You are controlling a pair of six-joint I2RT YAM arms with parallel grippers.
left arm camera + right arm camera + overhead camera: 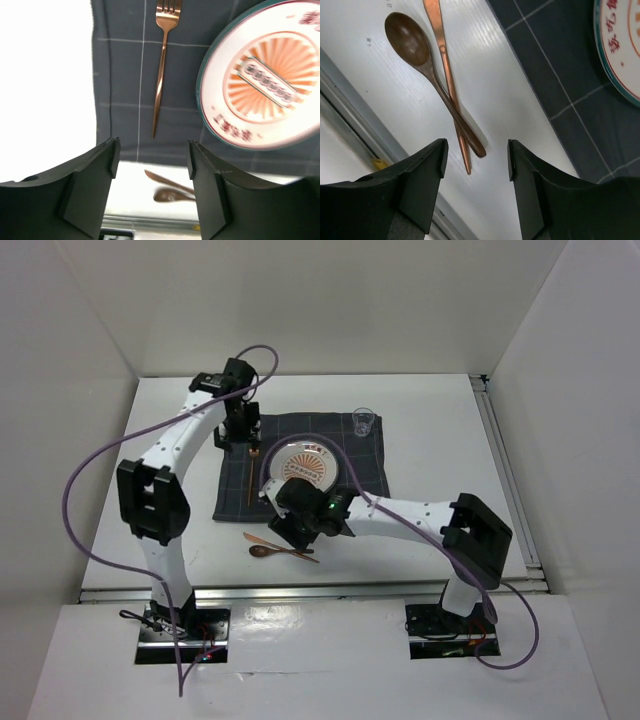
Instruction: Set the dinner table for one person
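Note:
The white dinner table carries a dark grey checked cloth. On the cloth lie a plate with an orange sunburst and, left of it, a copper fork. A clear glass stands at the cloth's far right corner. A wooden spoon and a copper knife lie crossed on the bare table by the cloth's near edge. My left gripper hangs open and empty above the fork's end of the cloth. Just over the spoon and knife handles, my right gripper is open and holds nothing.
A silver rail runs along the table's near edge, close in front of the spoon and knife. Another rail borders the right side. White walls enclose the table on three sides. Purple cables loop off both arms.

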